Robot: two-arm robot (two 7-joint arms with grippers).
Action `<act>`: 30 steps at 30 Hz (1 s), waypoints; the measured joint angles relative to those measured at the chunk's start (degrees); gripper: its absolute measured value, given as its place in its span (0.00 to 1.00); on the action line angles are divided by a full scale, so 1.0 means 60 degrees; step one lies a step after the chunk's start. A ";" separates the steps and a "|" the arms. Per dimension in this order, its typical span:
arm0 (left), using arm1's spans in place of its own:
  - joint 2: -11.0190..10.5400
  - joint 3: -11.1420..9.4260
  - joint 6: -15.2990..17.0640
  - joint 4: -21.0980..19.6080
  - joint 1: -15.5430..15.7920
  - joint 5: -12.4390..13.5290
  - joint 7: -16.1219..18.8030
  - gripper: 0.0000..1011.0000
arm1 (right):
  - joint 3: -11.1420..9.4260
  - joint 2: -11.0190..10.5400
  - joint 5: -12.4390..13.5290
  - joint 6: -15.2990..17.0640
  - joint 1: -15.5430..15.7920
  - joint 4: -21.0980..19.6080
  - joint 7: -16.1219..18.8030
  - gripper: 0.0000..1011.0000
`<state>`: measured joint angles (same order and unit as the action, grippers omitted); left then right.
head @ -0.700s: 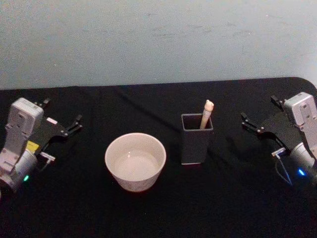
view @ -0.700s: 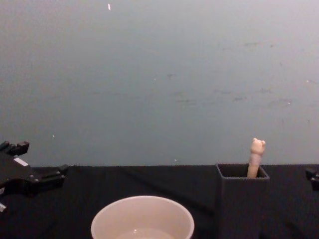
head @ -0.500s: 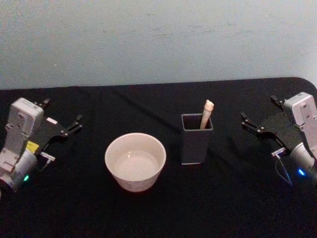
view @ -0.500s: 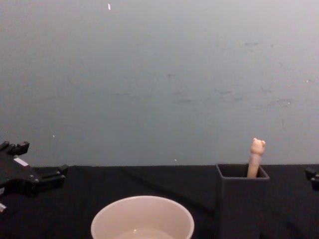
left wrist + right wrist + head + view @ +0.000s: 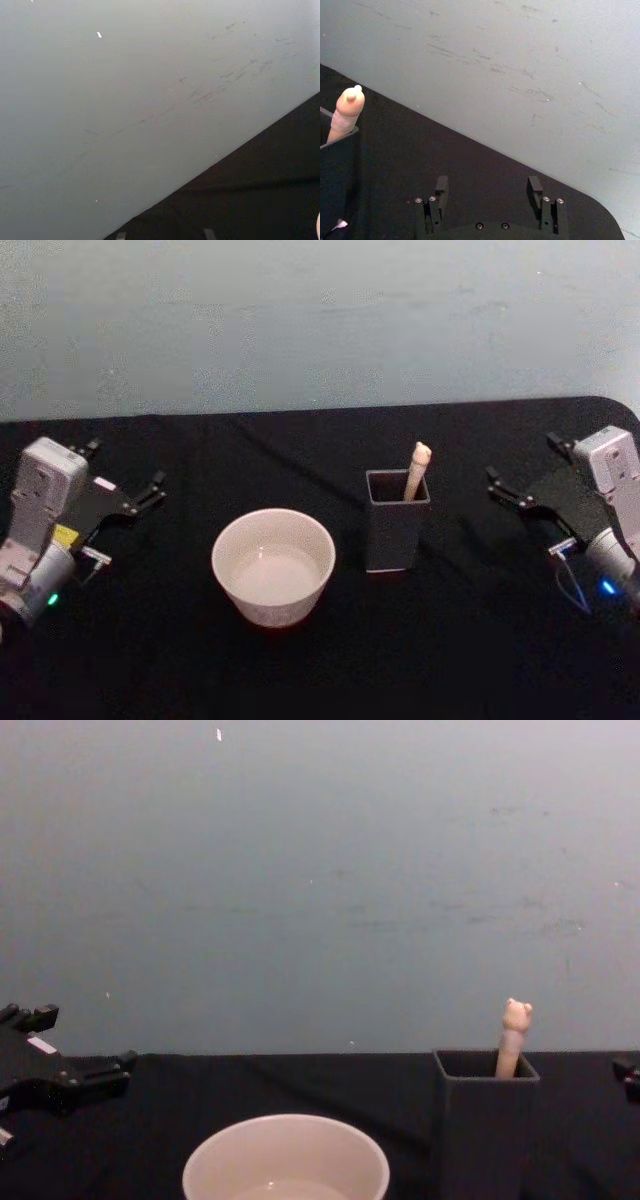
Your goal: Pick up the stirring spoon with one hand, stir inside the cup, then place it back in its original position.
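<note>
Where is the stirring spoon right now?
In the head view the spoon stands handle-up in the dark holder, right of the cup, nearer the right gripper than the left gripper.

Dark grey square holder (image 5: 397, 530) upright on black table (image 5: 300, 670); pale scuffed wall (image 5: 300, 320) behind.

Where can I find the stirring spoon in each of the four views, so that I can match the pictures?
Head view: right of centre, the spoon leans handle-up in the dark grey holder.
Chest view: lower right, the spoon rises from the holder.
Right wrist view: left edge, the spoon sticks out above the holder.
Left wrist view: I cannot pick it out; a pale sliver at one edge is too small to tell.
Shared landmark: the holder.
</note>
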<state>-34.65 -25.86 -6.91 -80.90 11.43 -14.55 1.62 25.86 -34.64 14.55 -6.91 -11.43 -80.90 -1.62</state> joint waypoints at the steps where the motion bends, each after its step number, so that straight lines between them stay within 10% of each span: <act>1: 0.0000 0.0000 0.0000 0.0000 -0.0001 0.0000 0.0000 0.99 | 0.0000 0.0000 0.0001 0.0001 0.0001 0.0000 0.0000 0.99; 30: 0.0000 0.0000 0.0000 0.0000 0.0000 0.0000 0.0000 0.99 | 0.0000 0.0000 0.0000 0.0000 0.0000 0.0000 0.0000 0.99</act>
<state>-34.65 -25.86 -6.91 -80.90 11.43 -14.55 1.62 25.86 -34.65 14.55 -6.90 -11.43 -80.90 -1.62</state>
